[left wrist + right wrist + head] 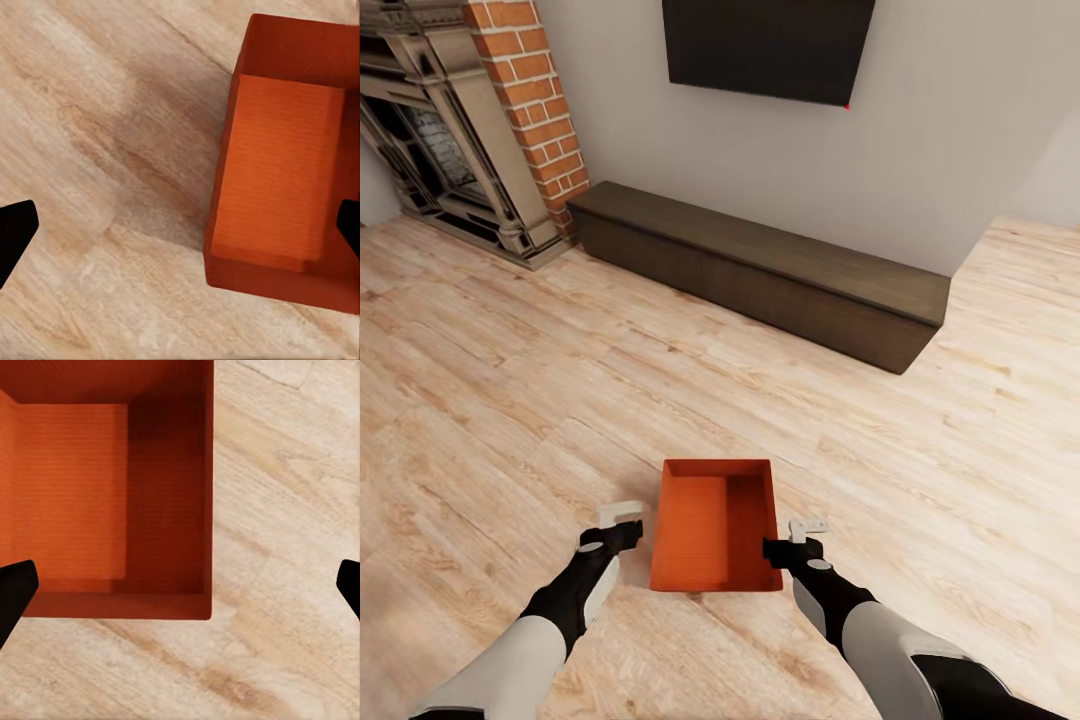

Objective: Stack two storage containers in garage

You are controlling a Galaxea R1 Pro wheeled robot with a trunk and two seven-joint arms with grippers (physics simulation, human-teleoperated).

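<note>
While the orange-red storage container (715, 525) sits on the living room's wood plank floor (510, 400), long axis pointing away from the robot, it is flanked by the left gripper (622, 525) and right gripper (790, 540), both spread apart, the right one nearer its wall.

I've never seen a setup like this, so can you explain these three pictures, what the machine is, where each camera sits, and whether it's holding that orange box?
This is a simulated wheeled robot with two arms. The wide picture comes from its head, looking down over both arms at a living room with a brick fireplace, a wall TV and a low dark cabinet. An orange-red storage container sits open-topped between the arms over the wood plank floor. The left tool and right tool flank it, both open. The other two pictures come from cameras near each tool, looking down at the same box; it is not gripped.
</note>
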